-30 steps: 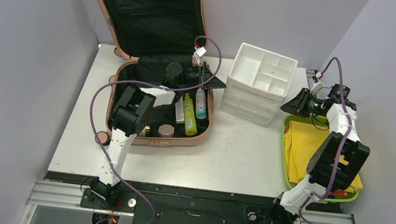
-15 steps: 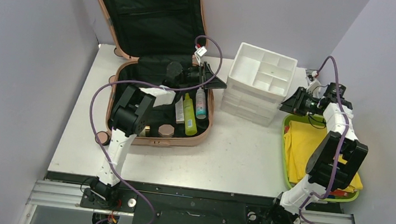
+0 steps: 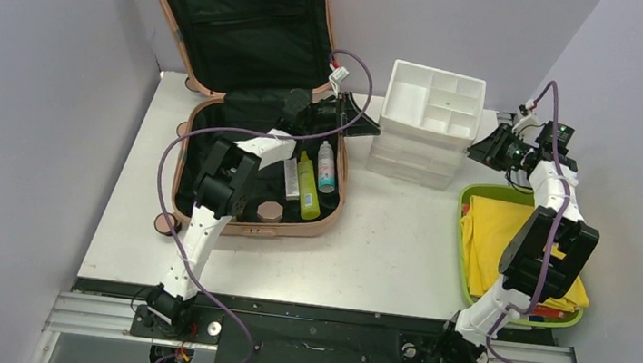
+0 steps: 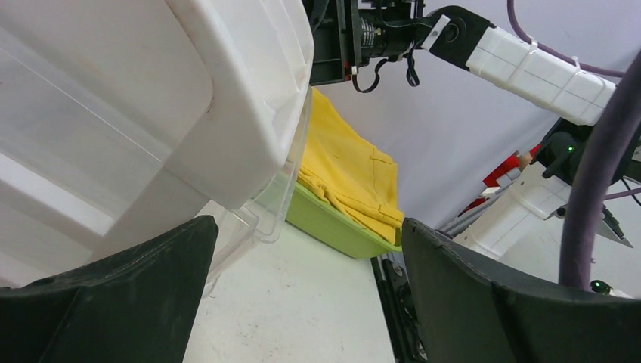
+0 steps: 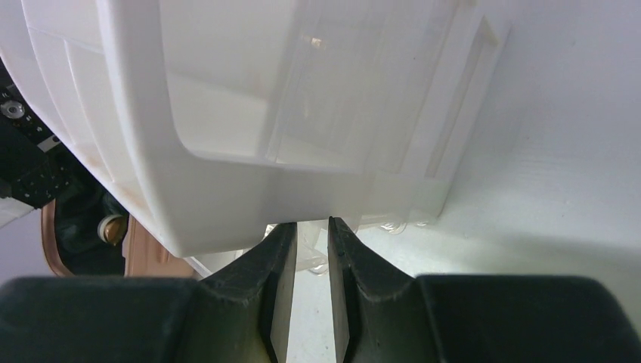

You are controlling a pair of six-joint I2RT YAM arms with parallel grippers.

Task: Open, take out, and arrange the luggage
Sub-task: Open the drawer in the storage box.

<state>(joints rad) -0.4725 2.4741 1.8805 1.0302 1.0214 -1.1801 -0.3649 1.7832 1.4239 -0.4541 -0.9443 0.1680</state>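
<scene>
The salmon-pink luggage (image 3: 251,226) lies open at the back left, its lid against the wall. Its black-lined base holds a green bottle (image 3: 306,184), a small teal-capped bottle (image 3: 327,166), a white tube (image 3: 291,178) and a round jar (image 3: 270,211). My left gripper (image 3: 367,130) is open and empty, past the luggage's right rim and beside the white organizer's left side; in the left wrist view (image 4: 306,227) its jaws are wide apart over bare table. My right gripper (image 3: 478,151) is at the organizer's right side; in the right wrist view (image 5: 311,223) its fingers are nearly together, empty, at the organizer's lower edge.
The white compartmented drawer organizer (image 3: 432,98) stands at the back centre, also in the left wrist view (image 4: 113,91) and the right wrist view (image 5: 249,113). A lime-green tray (image 3: 463,271) with folded yellow cloth (image 3: 500,229) sits at the right edge.
The organizer has turned square and shifted back and to the right. My left gripper moved right, past the luggage rim to the organizer. My right gripper moved back and its fingers stayed nearly together.
</scene>
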